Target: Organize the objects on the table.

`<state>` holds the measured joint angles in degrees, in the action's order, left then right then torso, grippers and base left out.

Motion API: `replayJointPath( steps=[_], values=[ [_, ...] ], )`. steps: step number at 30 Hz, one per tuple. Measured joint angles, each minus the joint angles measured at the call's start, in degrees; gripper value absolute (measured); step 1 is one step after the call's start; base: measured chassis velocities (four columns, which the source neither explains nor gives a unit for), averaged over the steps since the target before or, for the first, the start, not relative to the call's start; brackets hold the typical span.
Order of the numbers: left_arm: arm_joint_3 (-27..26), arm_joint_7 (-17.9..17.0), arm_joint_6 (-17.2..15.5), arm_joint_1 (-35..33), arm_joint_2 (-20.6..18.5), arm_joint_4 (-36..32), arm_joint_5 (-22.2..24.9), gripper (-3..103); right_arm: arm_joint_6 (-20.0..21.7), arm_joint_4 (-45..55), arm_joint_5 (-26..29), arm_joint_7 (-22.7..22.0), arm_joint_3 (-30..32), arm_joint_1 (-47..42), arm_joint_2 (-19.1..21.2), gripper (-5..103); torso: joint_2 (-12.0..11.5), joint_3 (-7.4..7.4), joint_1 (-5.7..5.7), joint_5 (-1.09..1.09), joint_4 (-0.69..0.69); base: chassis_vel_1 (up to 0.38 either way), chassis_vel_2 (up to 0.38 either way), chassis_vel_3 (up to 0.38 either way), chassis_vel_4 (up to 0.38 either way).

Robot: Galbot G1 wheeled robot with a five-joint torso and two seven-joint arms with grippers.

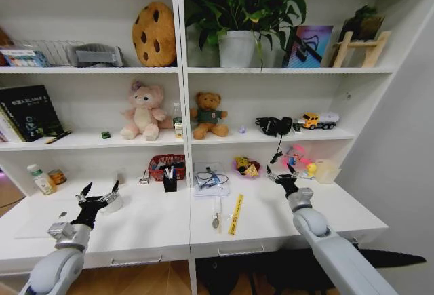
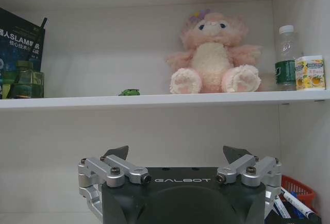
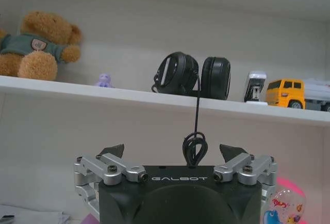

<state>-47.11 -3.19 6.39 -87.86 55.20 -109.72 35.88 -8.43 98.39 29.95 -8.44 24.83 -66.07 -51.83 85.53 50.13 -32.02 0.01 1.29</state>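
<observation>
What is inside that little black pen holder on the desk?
The black pen holder holds several pens and markers standing upright, tips poking out of the top. Its wall hides their lower parts and anything at the bottom. A red mesh basket sits just behind it.

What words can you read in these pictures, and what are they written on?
"GALBOT" on the left gripper, on its black body.
"GALBOT" on the right gripper, also on its body.
"SLAM" on the dark book; the rest of its title is cut off or too blurred.
Labels on the water bottle and the yellow tub: too small to read.
</observation>
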Motion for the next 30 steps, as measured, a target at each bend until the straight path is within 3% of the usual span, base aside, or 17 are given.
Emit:
replayJointPath(
  steps=[7, 15, 30],
  values=[
    [0.0, 0.0, 0.0, 0.0, 0.0, 0.0, 0.0, 100, -5.5, 5.91, -1.86, 0.24, 6.86, -11.53, 0.57, 100, 0.0, 0.01, 0.0, -0.01, 0.0, 0.0, 0.0, 0.0, 0.0],
    [0.0, -0.01, 0.0, 0.0, 0.0, 0.0, 0.0, 100, -9.55, 7.97, -5.71, -1.6, 11.29, -17.81, -0.4, 100, 0.0, 0.01, 0.0, -0.01, 0.0, 0.0, 0.0, 0.0, 0.0],
    [0.0, -0.01, 0.0, 0.0, 0.0, 0.0, 0.0, 100, -9.37, 6.74, -5.04, -1.86, 11.11, -17.18, -0.45, 100, 0.0, 0.02, -0.01, -0.01, -0.01, 0.0, 0.0, 0.0, 0.0]
  ],
)
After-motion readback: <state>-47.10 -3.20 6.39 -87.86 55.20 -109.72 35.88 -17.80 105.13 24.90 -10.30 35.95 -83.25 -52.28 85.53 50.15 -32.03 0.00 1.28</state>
